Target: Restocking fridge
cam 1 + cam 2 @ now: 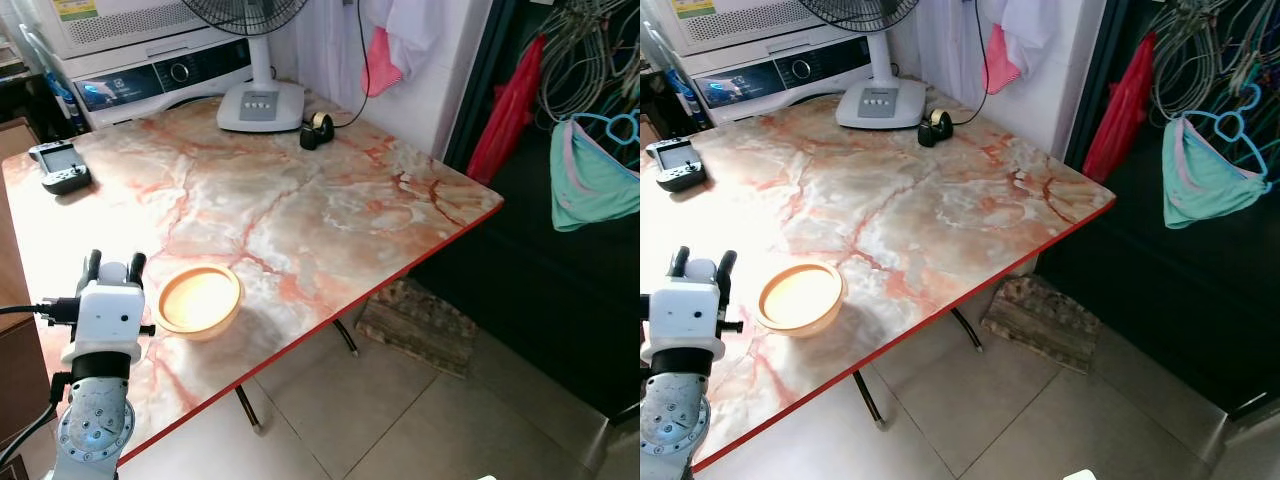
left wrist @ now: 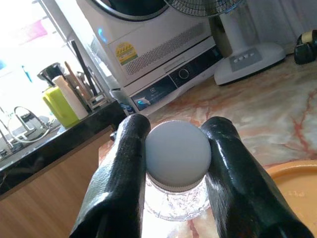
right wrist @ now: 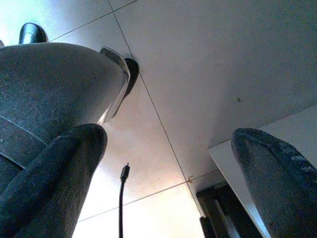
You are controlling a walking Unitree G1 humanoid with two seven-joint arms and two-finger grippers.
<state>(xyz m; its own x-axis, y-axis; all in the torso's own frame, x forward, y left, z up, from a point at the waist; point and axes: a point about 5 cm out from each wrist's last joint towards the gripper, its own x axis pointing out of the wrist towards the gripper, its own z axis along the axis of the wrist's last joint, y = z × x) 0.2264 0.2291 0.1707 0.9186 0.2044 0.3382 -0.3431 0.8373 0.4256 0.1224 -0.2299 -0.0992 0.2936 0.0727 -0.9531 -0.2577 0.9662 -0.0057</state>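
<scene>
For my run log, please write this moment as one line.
left end effector: shut on jar, above table | bowl: beside it | right end effector: open, idle above floor

Sharp and evenly daylit across the head views, with washed-out glare on the marble table (image 1: 300, 200) toward nine o'clock and a soft shadow beside the bowl (image 1: 198, 300). Blown white at ten o'clock in the left wrist view (window side). Unevenly lit, soft-focused in the right wrist view
</scene>
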